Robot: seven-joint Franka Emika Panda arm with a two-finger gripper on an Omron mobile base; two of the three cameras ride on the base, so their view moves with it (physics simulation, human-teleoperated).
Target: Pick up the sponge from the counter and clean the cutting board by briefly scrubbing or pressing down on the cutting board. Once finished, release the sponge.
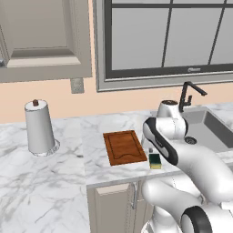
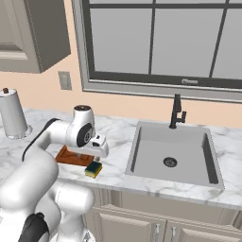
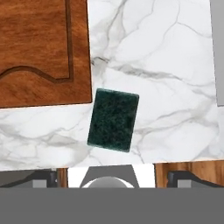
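1. Hand view looks straight down on the sponge [image 3: 113,119], lying on the bench [image 3: 166,65] just beside the cutting board [image 3: 41,48] corner.
2. Judged best: descend centred, straddling the sponge's long sides, clear of the board.
3. Hand is above the sponge, pointing down, its fingers spread wide and holding nothing.

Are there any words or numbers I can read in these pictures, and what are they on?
No text can be read anywhere.
Window frame: a small pale mark on the lower rail, too small and blurred to read.
Sponge, cutting board, counter, paper towel roll, faucet and wall outlet: no words, numbers or signs on them.
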